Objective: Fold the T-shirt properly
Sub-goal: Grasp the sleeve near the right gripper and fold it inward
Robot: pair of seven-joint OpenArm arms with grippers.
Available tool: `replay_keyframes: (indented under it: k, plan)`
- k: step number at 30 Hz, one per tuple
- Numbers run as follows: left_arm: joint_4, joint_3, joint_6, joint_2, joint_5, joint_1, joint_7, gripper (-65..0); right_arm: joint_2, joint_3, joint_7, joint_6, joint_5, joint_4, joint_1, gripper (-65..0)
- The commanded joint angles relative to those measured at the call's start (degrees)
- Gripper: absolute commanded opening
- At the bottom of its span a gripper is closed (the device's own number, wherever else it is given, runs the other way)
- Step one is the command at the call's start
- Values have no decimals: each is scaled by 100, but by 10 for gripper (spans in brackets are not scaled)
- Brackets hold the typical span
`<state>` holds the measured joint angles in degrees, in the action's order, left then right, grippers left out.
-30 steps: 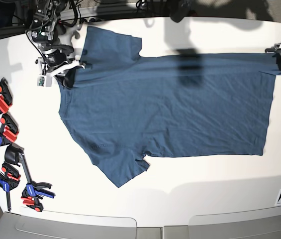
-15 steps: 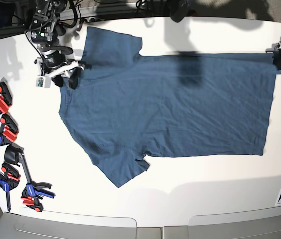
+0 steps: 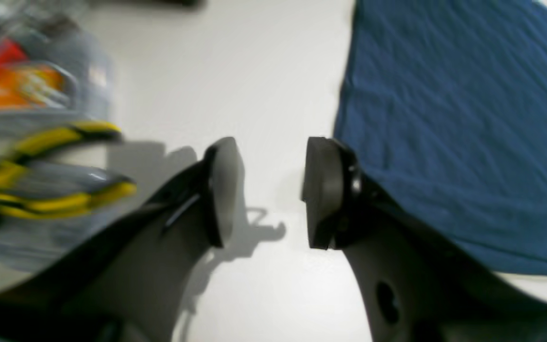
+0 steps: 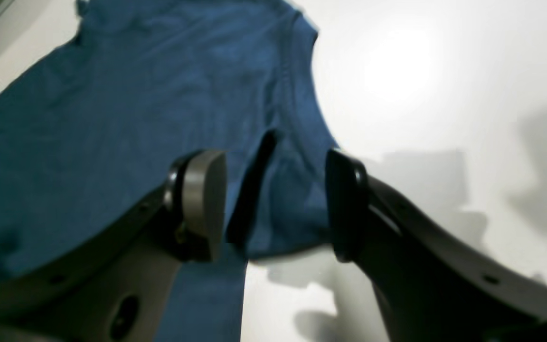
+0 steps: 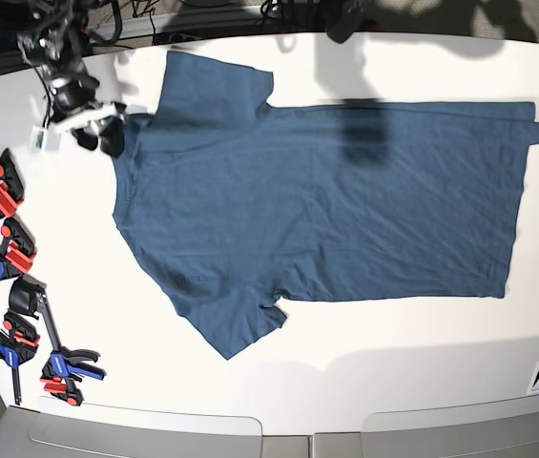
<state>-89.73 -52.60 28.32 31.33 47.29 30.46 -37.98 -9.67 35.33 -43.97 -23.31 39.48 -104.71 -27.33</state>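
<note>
On the white table (image 5: 393,363), the T-shirt (image 5: 326,210) lies flat between both released claws.

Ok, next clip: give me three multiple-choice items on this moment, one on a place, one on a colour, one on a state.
1. Where do the clamps lie in the base view?
A. along the left edge of the table
B. on the T-shirt
C. at the right edge

2. What colour is the T-shirt?
A. red
B. dark blue
C. white

3. How does the left pincer stand?
A. shut on the hem
B. shut on nothing
C. open, with bare table between its pads

Answers:
1 A, the red and blue clamps sit in a row at the left, off the cloth.
2 B, all three views show dark blue fabric.
3 C, the left wrist view shows a gap over white table, with the shirt's edge beside it.
</note>
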Motion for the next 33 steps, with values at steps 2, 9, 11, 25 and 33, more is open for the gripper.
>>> replay_keyframes:
  k: [2, 9, 11, 25, 33]
  plan:
    - [-138, -264, -7, 219, 94, 20, 107, -432, -63, 92, 90, -33, 284, -138, -260, -342]
    - [-138, -511, -7, 415, 74, 17, 116, -432, -31, 15, -59, -109, 745, -127, -1193, -343]
    - [-138, -511, -7, 411, 76, 15, 118, -432, 0, -81, -61, -105, 741, -57, -1346, -343]
    - [-138, -511, -7, 409, 74, 17, 114, -432, 50, -1563, -68, -87, 509, 411, -1556, -343]
    - [-138, -511, -7, 409, 74, 17, 114, -432, 48, -1731, -94, -85, 511, 411, -1556, -417]
